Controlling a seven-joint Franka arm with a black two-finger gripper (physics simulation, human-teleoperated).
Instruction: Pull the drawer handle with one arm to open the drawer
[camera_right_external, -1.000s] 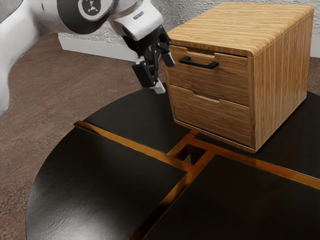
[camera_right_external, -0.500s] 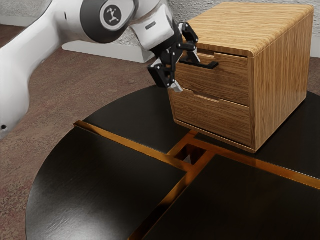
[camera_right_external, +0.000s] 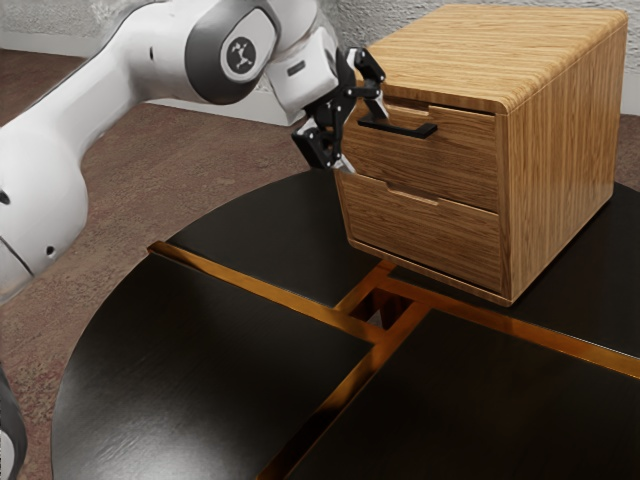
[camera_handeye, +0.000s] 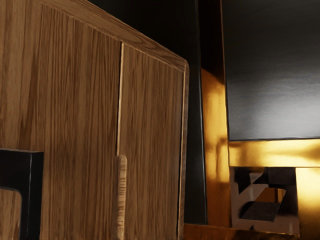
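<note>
While our gripper (camera_right_external: 358, 128) hung clear of the cabinet a second ago, it now sits at the closest end of the drawer handle (camera_right_external: 398, 125). Its fingers are spread, one above that end and one below, neither visibly clamping it. Just beyond the fingers, the top drawer (camera_right_external: 430, 155) lies flush in the wooden cabinet (camera_right_external: 560, 150), no further out than before. Below and beyond the gripper spreads the dark bench (camera_right_external: 230, 350).

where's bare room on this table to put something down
Free: the big black panel this side of the gold strips, and the smaller panel in front of the cabinet. Crowded: by the handle, where the gripper is.
</note>
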